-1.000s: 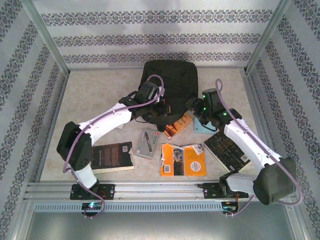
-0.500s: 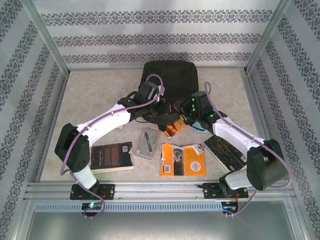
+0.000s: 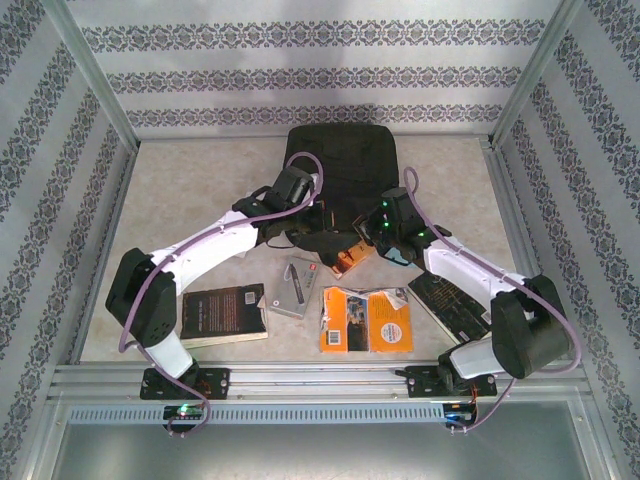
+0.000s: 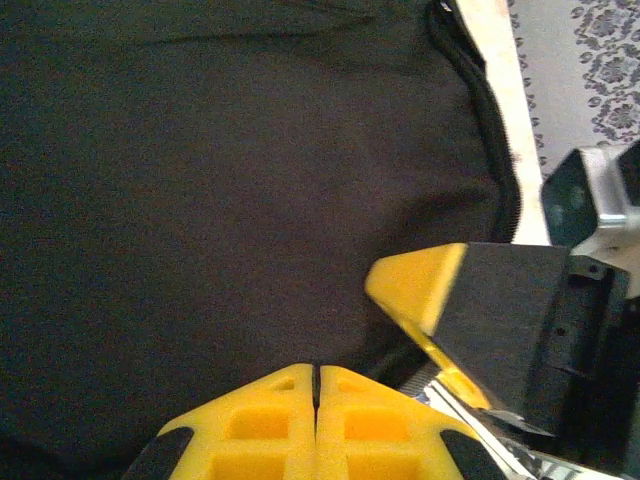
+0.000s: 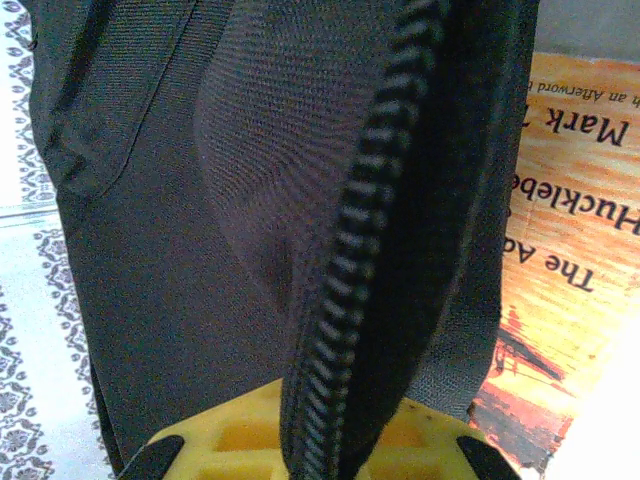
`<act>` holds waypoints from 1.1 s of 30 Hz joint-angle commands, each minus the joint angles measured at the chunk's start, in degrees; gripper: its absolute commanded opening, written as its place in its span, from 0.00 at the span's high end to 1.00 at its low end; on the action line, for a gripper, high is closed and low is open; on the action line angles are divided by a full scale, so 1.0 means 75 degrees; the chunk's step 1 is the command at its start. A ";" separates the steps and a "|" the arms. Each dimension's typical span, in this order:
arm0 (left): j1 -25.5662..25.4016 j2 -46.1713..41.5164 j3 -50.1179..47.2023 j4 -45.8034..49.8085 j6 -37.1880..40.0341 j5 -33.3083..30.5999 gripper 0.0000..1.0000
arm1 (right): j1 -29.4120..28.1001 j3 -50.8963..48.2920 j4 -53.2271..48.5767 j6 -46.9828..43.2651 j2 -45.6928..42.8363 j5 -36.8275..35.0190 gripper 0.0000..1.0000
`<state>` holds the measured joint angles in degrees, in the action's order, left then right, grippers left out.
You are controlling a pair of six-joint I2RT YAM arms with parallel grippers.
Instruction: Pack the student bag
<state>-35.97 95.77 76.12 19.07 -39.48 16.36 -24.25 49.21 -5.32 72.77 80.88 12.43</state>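
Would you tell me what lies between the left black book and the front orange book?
In the top view, a flat grey item lies between the black book and the orange book.

Pretty sure this is a robotics lab test cell, not anybody's actual room. The whole space is boxed in by a bare aluminium frame [image 3: 95,75], and the flowery striped wallpaper [image 3: 300,80] on the left, right and far walls sits inside it. A left arm [image 3: 215,240] and a right arm [image 3: 470,270] are bolted to metal rails [image 3: 320,378] along the near edge, with a slotted cable duct [image 3: 320,412] just in front. On the beige table [image 3: 190,190] there's a student bag [image 3: 345,155] and a few books [image 3: 367,320].
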 commanded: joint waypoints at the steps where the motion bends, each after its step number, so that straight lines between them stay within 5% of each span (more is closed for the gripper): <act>1: 0.0264 -0.0471 -0.0191 0.0157 0.0275 -0.0340 1.00 | 0.0089 -0.0054 -0.0435 -0.0458 -0.0266 -0.0509 1.00; 12: 0.0804 -0.1028 -0.0921 0.0165 0.0311 -0.0281 1.00 | 0.0604 0.0113 -0.0843 -0.1569 -0.0213 -0.0259 1.00; 26: 0.1102 -0.1294 -0.0930 0.0364 0.0457 -0.0221 1.00 | 0.1636 0.2023 -0.1907 -0.3779 0.0995 0.0834 0.98; 29: 0.0921 -0.1170 -0.0789 0.0197 0.0327 0.0025 1.00 | 0.1670 0.2706 -0.2174 -0.3917 0.1510 0.1097 0.89; 33: 0.0645 -0.0839 -0.0611 -0.0320 -0.0071 0.0333 1.00 | 0.1640 0.3194 -0.2580 -0.3648 0.1612 0.0611 0.50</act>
<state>-30.02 88.16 69.12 18.57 -38.22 17.12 -12.80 70.13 -21.65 46.30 93.32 21.61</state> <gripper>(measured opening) 0.060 0.459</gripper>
